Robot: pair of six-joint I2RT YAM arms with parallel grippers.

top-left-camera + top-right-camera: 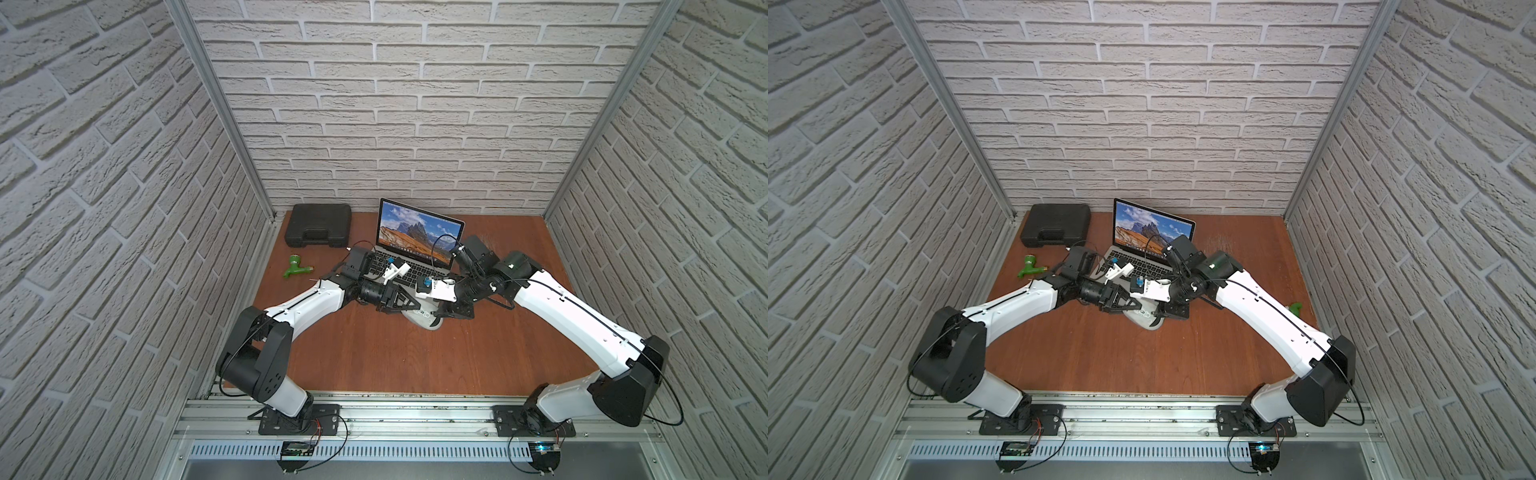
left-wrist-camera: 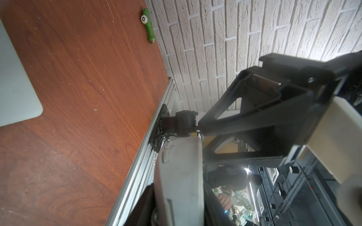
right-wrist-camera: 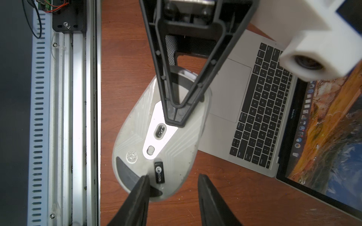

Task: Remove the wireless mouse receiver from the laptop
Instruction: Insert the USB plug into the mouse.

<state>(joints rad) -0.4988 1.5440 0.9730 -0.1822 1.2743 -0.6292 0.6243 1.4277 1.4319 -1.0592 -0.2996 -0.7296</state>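
A black case (image 1: 319, 224) (image 1: 1057, 224) lies flat in the far left corner of the wooden surface (image 1: 395, 357) (image 1: 1121, 353). Just nearer than the case lies a green fitting (image 1: 297, 266) (image 1: 1030, 267). A second green fitting (image 1: 1296, 308) (image 2: 148, 25) lies by the right wall. The left gripper holds a grey-white mouse (image 1: 422, 321) (image 1: 1144, 319) (image 3: 137, 127) in the air, underside up, near the middle. White brick walls (image 1: 395, 104) enclose three sides, and an aluminium rail (image 1: 395, 411) runs along the near edge.
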